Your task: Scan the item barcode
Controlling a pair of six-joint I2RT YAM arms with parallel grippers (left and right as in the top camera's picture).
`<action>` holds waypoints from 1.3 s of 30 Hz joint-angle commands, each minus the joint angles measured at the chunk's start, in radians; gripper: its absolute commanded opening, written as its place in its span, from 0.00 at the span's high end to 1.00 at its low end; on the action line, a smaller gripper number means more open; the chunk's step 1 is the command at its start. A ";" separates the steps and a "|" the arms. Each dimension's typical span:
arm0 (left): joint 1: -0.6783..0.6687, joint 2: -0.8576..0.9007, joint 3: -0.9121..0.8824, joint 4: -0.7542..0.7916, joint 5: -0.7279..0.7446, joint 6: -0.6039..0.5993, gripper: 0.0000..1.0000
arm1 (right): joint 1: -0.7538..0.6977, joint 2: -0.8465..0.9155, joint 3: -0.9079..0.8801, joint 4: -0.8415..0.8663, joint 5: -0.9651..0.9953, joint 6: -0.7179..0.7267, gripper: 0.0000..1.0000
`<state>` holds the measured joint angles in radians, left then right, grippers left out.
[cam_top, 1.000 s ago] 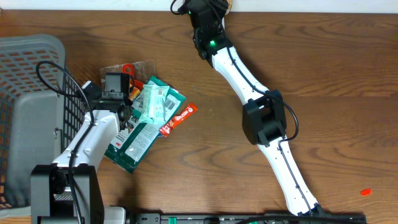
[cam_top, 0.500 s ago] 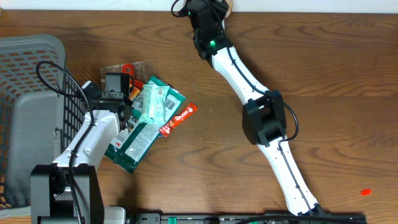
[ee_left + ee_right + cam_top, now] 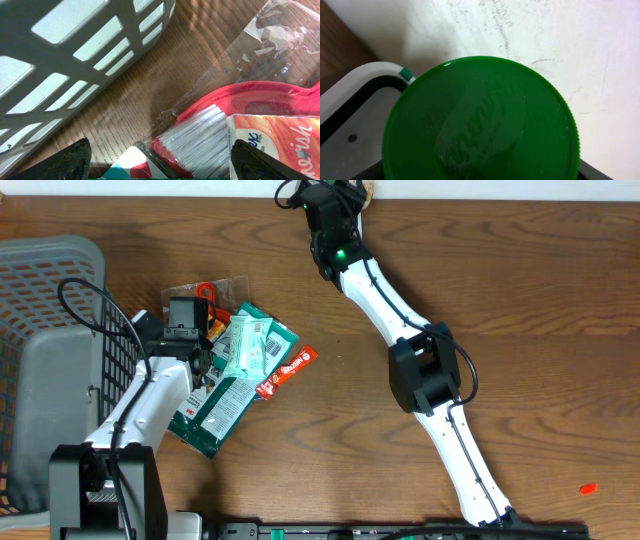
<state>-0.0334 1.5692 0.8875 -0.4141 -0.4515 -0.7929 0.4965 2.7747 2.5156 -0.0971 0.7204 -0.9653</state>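
A round green lid [image 3: 480, 120] fills the right wrist view, and my right gripper [image 3: 480, 172] is shut on the container that carries it, with the dark finger tips showing at the lower corners. Seen from overhead, that gripper [image 3: 328, 194] is at the table's far edge by the white wall, hiding the container. A white and black device [image 3: 355, 100] sits just left of the lid. My left gripper [image 3: 165, 167] hangs open over a red brush in a clear pack [image 3: 240, 105] and an orange tissue pack [image 3: 280, 142]. In the overhead view the left gripper [image 3: 185, 315] is at the pile's upper left.
A grey slatted basket [image 3: 40, 300] stands at the left edge, close beside the left arm, with its wall [image 3: 75, 55] near the gripper. The pile holds a teal pouch [image 3: 250, 345], a dark green pouch [image 3: 215, 410] and a red-orange stick pack [image 3: 290, 368]. A small red scrap [image 3: 587, 489] lies at the right.
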 commanded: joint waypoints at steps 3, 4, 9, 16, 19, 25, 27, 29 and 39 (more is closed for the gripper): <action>0.006 0.013 -0.007 -0.001 -0.005 -0.017 0.11 | 0.029 0.009 -0.001 0.028 0.034 0.000 0.99; 0.006 0.013 -0.007 -0.001 -0.005 -0.017 0.11 | 0.030 0.009 -0.001 0.042 0.042 0.000 0.99; 0.006 0.013 -0.007 -0.001 -0.006 -0.017 0.11 | 0.029 -0.003 -0.001 0.111 0.064 0.007 0.99; 0.006 0.013 -0.007 -0.001 -0.005 -0.017 0.11 | 0.024 -0.062 0.000 0.102 0.141 0.121 0.99; 0.006 0.013 -0.007 -0.001 -0.006 -0.017 0.11 | 0.027 -0.097 0.000 0.050 0.174 0.194 0.99; 0.006 0.013 -0.007 -0.001 -0.005 -0.017 0.11 | 0.065 -0.177 0.000 -0.101 0.185 0.344 0.99; 0.006 0.013 -0.007 -0.001 -0.006 -0.017 0.11 | 0.080 -0.207 0.000 -0.162 0.185 0.412 0.99; 0.006 0.013 -0.007 0.002 -0.005 -0.017 0.11 | 0.094 -0.238 0.000 -0.243 0.183 0.502 0.99; 0.006 0.013 -0.007 0.005 -0.005 -0.017 0.11 | 0.143 -0.403 0.000 -0.845 -0.280 1.141 0.99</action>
<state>-0.0338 1.5692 0.8875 -0.4103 -0.4507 -0.7933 0.6445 2.4248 2.5046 -0.9020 0.6357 -0.0982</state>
